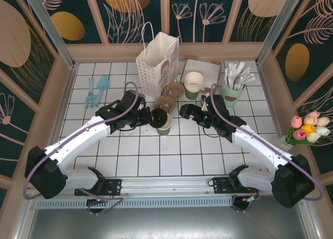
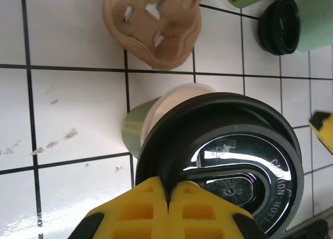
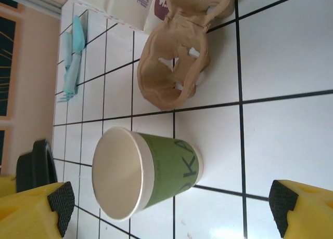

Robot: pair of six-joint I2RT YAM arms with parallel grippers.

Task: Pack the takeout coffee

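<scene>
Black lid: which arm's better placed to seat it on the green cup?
Left, likely. The left gripper is shut on the black lid beside the lidless green cup; the right gripper is open and empty near it.

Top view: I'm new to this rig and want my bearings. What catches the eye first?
The left gripper, shut on a black lid, holds it just beside the lidless green cup at table centre. The right gripper stands open on the cup's other side. Behind them rises a white paper bag.
</scene>
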